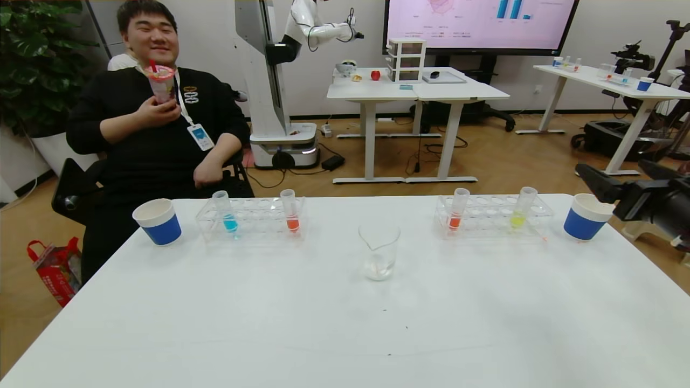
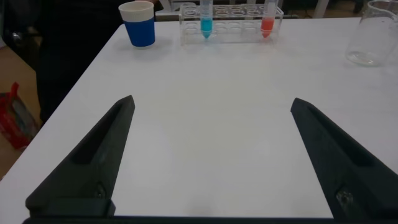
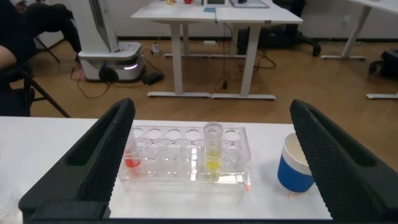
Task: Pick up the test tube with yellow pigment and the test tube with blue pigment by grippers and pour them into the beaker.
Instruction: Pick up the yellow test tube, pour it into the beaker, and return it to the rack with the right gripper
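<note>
The yellow test tube (image 1: 521,211) stands upright in the right-hand clear rack (image 1: 493,216), near that rack's right end, with an orange-red tube (image 1: 457,211) a few holes along; over on the left, the blue test tube (image 1: 226,213) sits in its own clear rack (image 1: 252,218) beside another orange-red tube (image 1: 290,212). Between the 2 racks, a little nearer the robot, waits the empty glass beaker (image 1: 378,251) on the white table (image 1: 345,323). These tubes look light, stiff and smooth-walled, so likely slippery and easy to tip against the rack; the sensible hold is on the bare upper part that stands clear above the rack, below the rim, lifting straight up so the liquid stays put. The right gripper (image 3: 211,162) hovers off the table's right edge, facing the yellow tube head-on, jaws spread wide and holding nothing. The left gripper (image 2: 211,158) hangs low over the near left part of the table, well apart from the blue tube, jaws equally wide and empty. A blue-and-white paper cup (image 1: 158,221) flanks the left rack, another paper cup (image 1: 586,216) the right, close to the right arm's path. Behind the table a seated man (image 1: 153,113) holds a drink.
</note>
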